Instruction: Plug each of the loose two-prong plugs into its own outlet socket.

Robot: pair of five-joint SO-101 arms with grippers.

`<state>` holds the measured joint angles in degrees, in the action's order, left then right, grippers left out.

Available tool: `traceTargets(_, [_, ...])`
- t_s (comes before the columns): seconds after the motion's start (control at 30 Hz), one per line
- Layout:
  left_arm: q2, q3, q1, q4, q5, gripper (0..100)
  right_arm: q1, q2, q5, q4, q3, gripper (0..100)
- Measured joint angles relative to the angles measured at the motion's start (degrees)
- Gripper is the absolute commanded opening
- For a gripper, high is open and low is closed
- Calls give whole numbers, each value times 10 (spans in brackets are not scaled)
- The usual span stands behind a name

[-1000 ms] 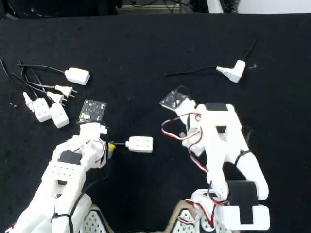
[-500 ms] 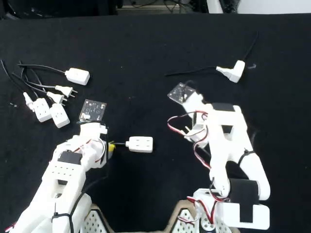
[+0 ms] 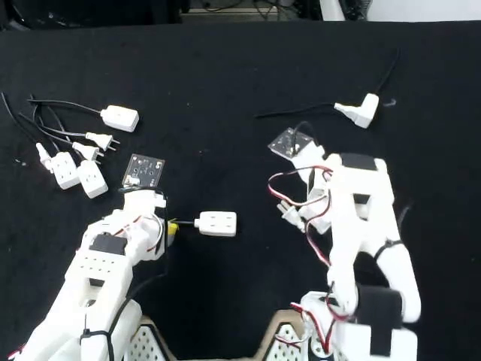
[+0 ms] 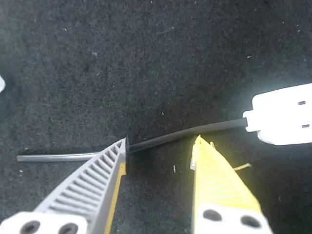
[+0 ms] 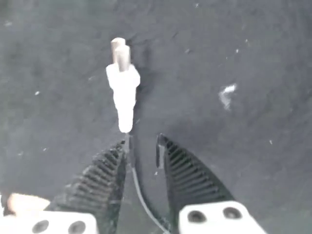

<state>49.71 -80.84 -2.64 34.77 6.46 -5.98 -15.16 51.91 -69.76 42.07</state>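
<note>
Right gripper nearly shut, cord beside one finger, plug lying flat on table just ahead. Risks closing on thin cord only; could let plug dangle, twist and miss outlet socket.

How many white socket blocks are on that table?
4 socket blocks: one far left, two together near it, one by the left tool. The angled piece upper right might be another.

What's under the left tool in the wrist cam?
A thin black cord crosses the black cloth table beneath the open left tool, running to a white rectangular outlet socket. The grey finger covers a short stretch of it.
</note>
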Motion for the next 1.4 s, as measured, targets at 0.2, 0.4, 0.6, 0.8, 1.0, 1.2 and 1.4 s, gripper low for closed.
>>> traceTargets(0.2, [0, 0, 0, 0, 0, 220, 56, -67, 18, 57, 85, 81])
traceTargets(0.4, [0, 0, 0, 0, 0, 220, 46, -72, 21, 171, 122, 81])
traceTargets(0.6, [0, 0, 0, 0, 0, 220, 17, -55, 21, 179, 126, 81])
traceTargets(0.8, [0, 0, 0, 0, 0, 220, 16, -55, 21, 127, 126, 81])
traceTargets(1.0, [0, 0, 0, 0, 0, 220, 33, -55, 21, 105, 126, 81])
traceTargets(1.2, [0, 0, 0, 0, 0, 220, 33, -55, 21, 139, 126, 84])
traceTargets(1.4, [0, 0, 0, 0, 0, 220, 32, -5, 21, 142, 126, 84])
